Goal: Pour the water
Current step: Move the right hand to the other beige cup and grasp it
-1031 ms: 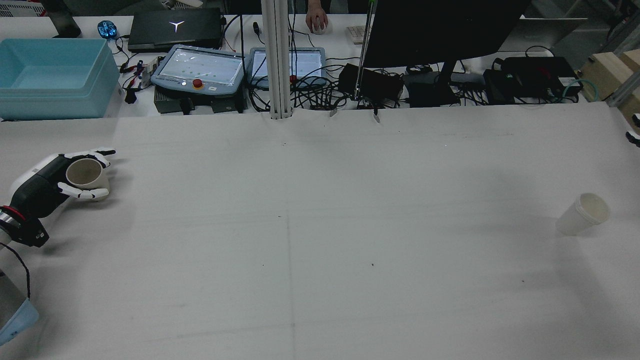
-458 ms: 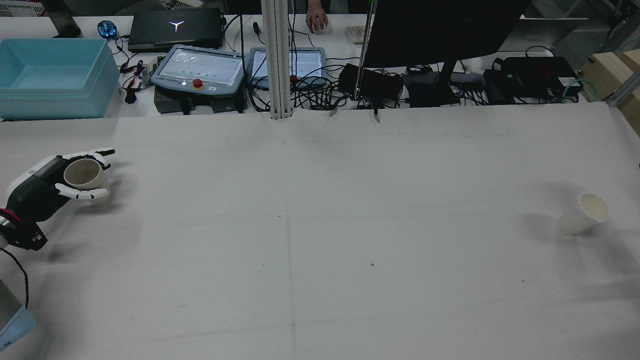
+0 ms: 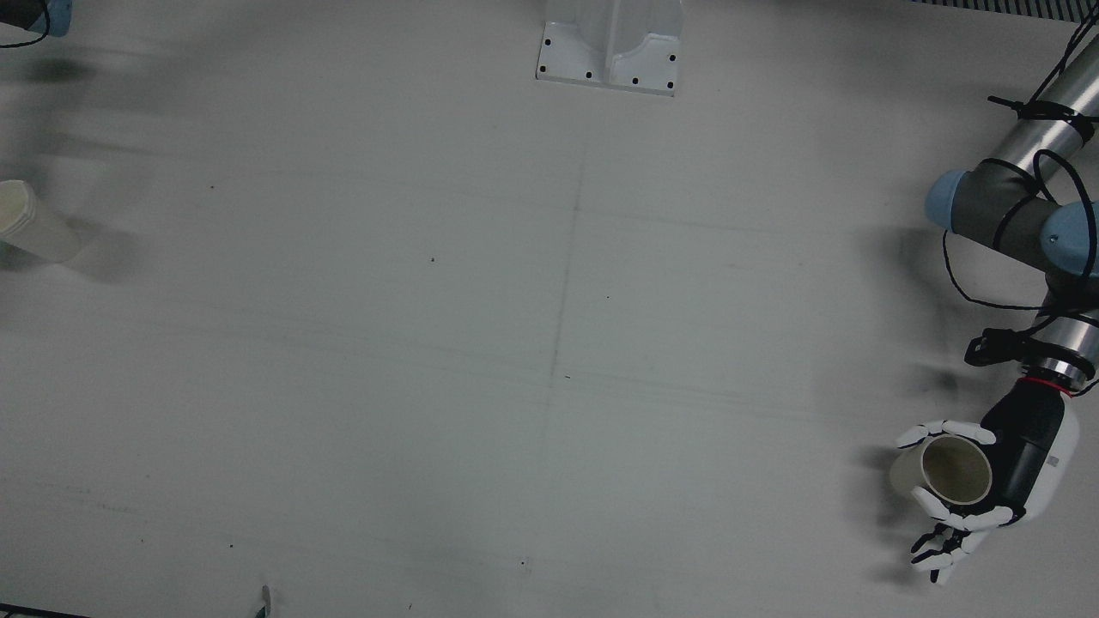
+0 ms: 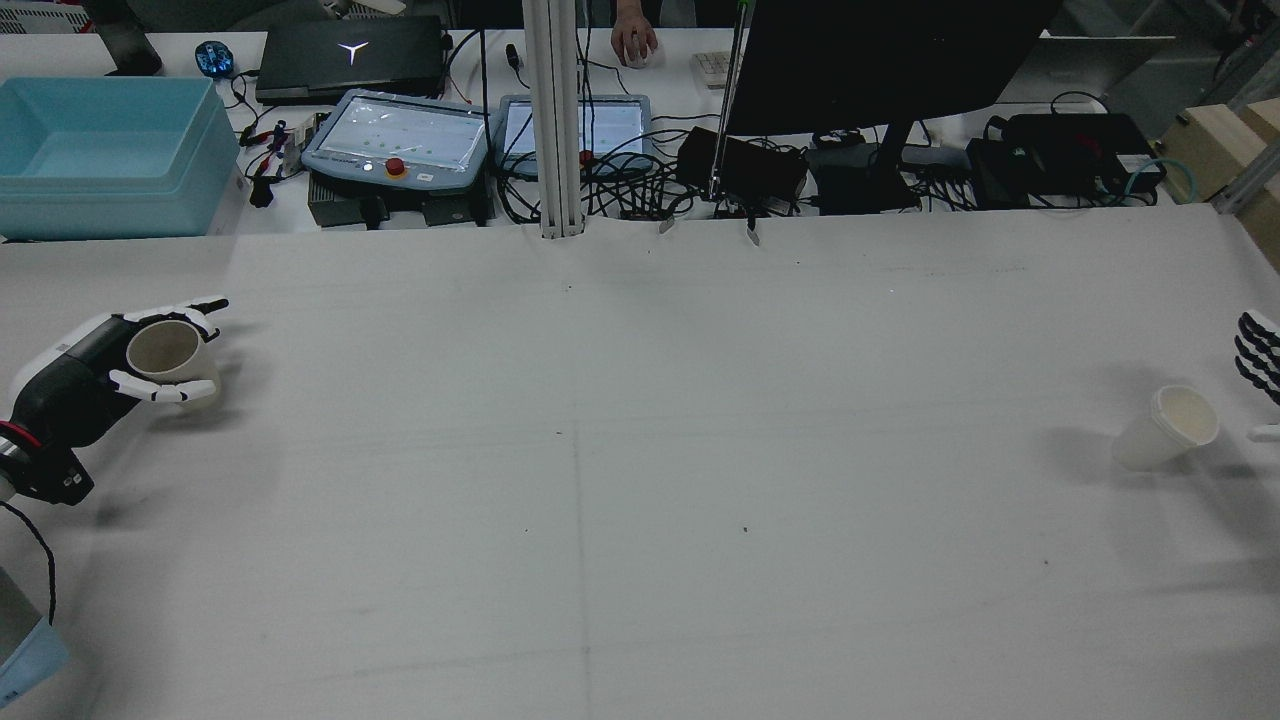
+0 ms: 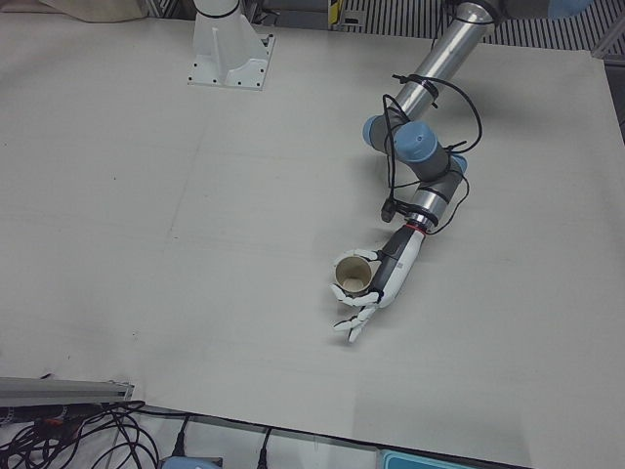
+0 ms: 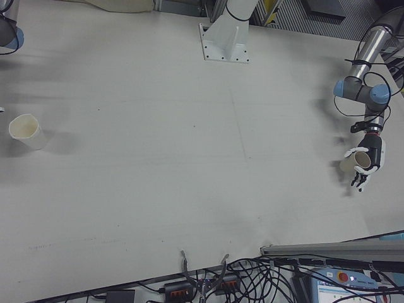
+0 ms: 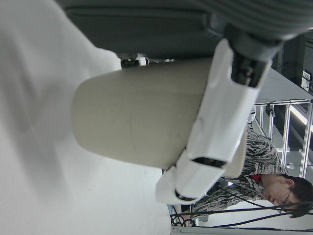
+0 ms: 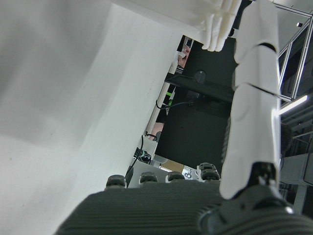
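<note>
Beige cup (image 4: 165, 352) sits upright near the tabletop (image 4: 640, 480) left edge, left robot hand (image 4: 95, 365) wrapped round it, fingers (image 3: 944, 432) on both sides. White cup (image 4: 1165, 428) stands upright at the far right, apart from right robot hand (image 4: 1258, 372), which is open, fingers spread, holding nothing

My left arm (image 5: 430, 88): silver tubes, pale-blue joint caps, black cable looped and strapped along the links. A red ring marks the wrist. My left hand (image 3: 1000, 481) has a black palm, white back shell and white fingers (image 3: 944, 433) with black tips. Right hand (image 4: 1256, 360): same white-and-black fingers.
</note>
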### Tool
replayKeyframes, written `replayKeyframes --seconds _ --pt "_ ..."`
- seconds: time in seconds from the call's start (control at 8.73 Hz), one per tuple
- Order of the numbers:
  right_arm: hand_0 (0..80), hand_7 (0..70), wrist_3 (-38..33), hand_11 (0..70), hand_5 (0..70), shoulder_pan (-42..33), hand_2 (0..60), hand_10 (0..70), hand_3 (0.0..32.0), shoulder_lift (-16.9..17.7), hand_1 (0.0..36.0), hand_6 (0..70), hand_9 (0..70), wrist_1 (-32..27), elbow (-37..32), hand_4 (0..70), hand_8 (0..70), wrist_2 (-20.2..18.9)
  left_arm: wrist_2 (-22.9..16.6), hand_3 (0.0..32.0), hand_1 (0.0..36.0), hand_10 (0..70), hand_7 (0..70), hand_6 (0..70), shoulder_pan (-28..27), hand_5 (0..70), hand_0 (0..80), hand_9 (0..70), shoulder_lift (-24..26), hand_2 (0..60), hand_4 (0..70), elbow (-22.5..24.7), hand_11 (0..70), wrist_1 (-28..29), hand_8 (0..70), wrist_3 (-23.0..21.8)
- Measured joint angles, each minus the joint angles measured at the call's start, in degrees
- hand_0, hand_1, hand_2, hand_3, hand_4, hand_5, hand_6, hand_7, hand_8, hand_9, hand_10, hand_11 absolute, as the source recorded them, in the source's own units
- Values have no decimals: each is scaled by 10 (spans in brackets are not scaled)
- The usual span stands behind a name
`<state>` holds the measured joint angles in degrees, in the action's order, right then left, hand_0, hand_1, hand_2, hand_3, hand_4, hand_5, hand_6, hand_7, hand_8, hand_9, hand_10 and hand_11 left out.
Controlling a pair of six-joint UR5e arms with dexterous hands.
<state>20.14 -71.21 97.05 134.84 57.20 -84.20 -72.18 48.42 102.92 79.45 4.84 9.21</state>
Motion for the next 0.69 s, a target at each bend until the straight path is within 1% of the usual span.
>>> replayKeyframes --seconds 0.23,0.46,0.57,0.69 --pt "596 0 17 0 59 18 65 0 74 -5 279 0 0 -4 -11 0 0 1 9 0 360 79 192 124 0 700 800 56 -13 600 700 0 151 5 58 -4" --pt "607 0 28 0 62 36 80 0 76 -6 291 0 0 -7 -12 0 0 1 14 0 360 80 192 124 0 700 800 57 -20 600 700 0 152 11 59 -6" --pt "625 0 31 0 67 45 90 0 86 -6 303 0 0 -12 -12 0 0 1 18 0 360 80 194 125 0 700 800 59 -21 600 700 0 152 13 59 -6" --pt "636 0 32 0 71 54 95 0 88 -6 311 0 0 -16 -10 0 0 1 20 0 360 79 193 125 0 700 800 58 -22 600 700 0 152 15 59 -6"
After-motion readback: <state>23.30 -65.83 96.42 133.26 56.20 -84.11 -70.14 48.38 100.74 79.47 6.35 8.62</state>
